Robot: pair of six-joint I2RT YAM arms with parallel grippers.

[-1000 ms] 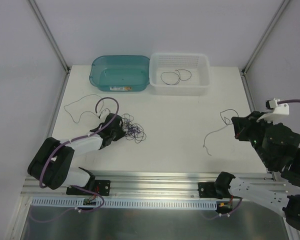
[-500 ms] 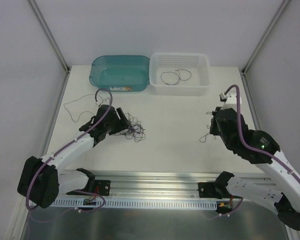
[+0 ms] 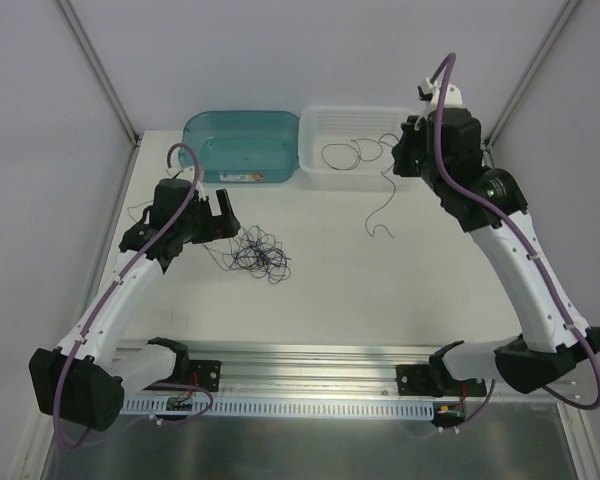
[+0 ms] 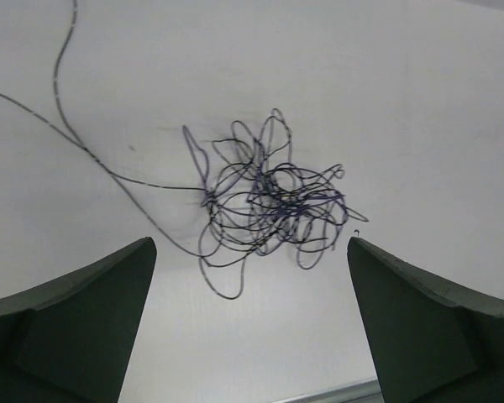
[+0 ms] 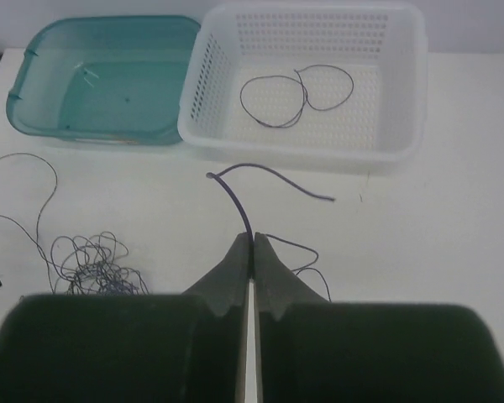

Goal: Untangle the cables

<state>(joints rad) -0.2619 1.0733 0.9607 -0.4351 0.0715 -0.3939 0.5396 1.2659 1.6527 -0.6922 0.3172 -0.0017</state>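
Observation:
A knot of thin dark cables [image 3: 258,255] lies on the white table left of centre, also seen in the left wrist view [image 4: 269,201] and the right wrist view [image 5: 92,264]. My left gripper [image 3: 218,215] hovers just left of the knot, jaws wide open and empty [image 4: 250,252]. A single cable [image 3: 386,205] dangles from my right gripper [image 3: 405,158], which is raised at the white basket's front right corner. That gripper is shut [image 5: 252,239] on this cable [image 5: 235,197]. Another cable [image 3: 342,155] lies looped inside the basket.
The white perforated basket [image 3: 358,113] stands at the back, its wall close ahead in the right wrist view [image 5: 403,92]. A teal tub [image 3: 195,150] sits to its left. One long loose wire [image 3: 140,212] trails from the knot toward the table's left edge.
My left gripper has opened and pulled back up and left, leaving the knot on the table. My right arm has swung far forward to the basket, carrying the single cable.

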